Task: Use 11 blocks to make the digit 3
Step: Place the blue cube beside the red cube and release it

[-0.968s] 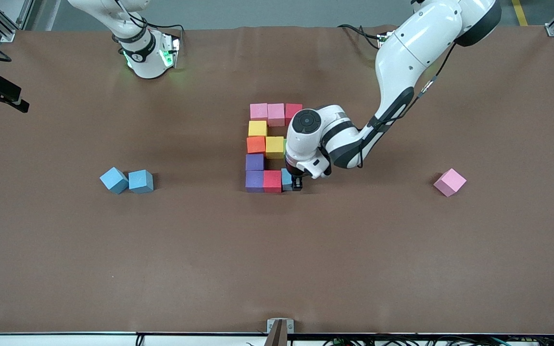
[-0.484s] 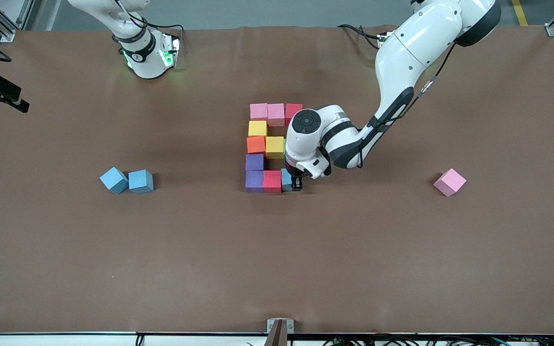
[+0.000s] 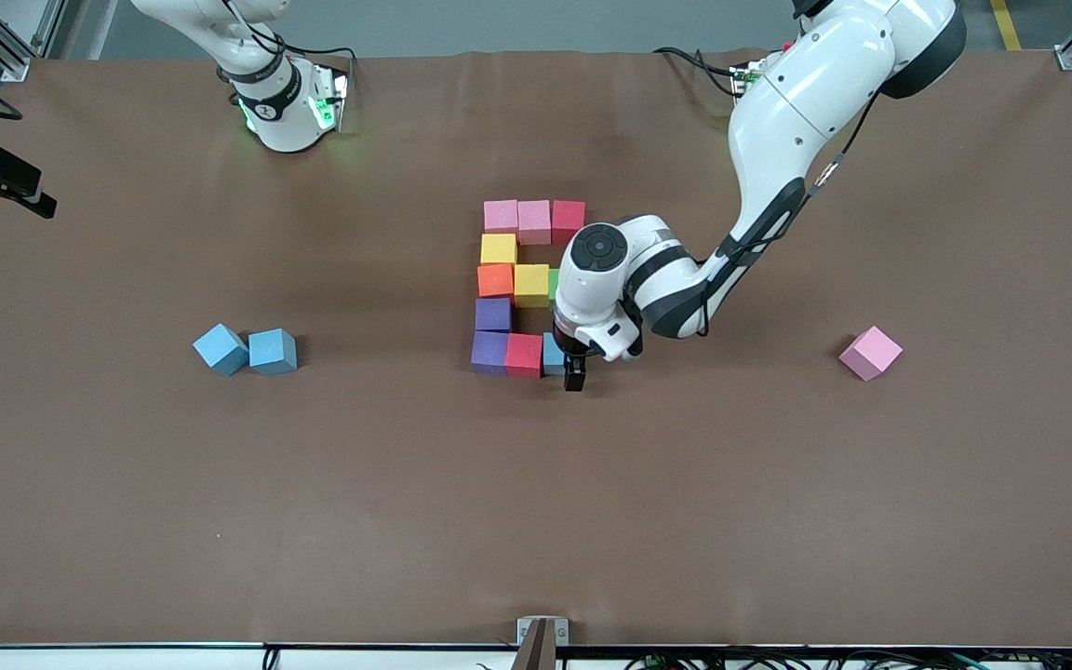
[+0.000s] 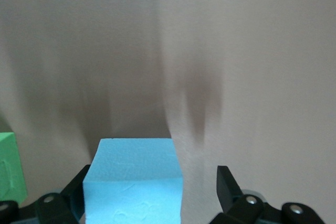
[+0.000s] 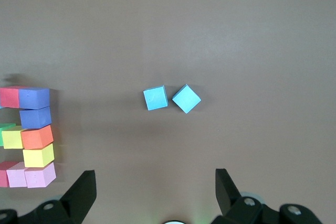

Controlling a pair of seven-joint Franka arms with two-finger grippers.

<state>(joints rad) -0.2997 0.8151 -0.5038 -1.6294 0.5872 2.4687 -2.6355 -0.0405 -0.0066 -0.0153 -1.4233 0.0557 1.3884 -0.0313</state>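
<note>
The blocks form a figure mid-table: a bar of pink, pink and red, then a yellow, then orange, yellow and a partly hidden green, then a purple. The bar nearest the camera is purple, red and light blue. My left gripper stands open around that light blue block, with a gap at one finger. My right gripper is open and empty, high over the table.
Two more light blue blocks lie side by side toward the right arm's end. A loose pink block lies toward the left arm's end. The right arm's base stands at the table's back edge.
My left gripper has opened and let go of the light blue block at the end of the nearest bar, and its wrist has shifted slightly. The right arm has not moved.
</note>
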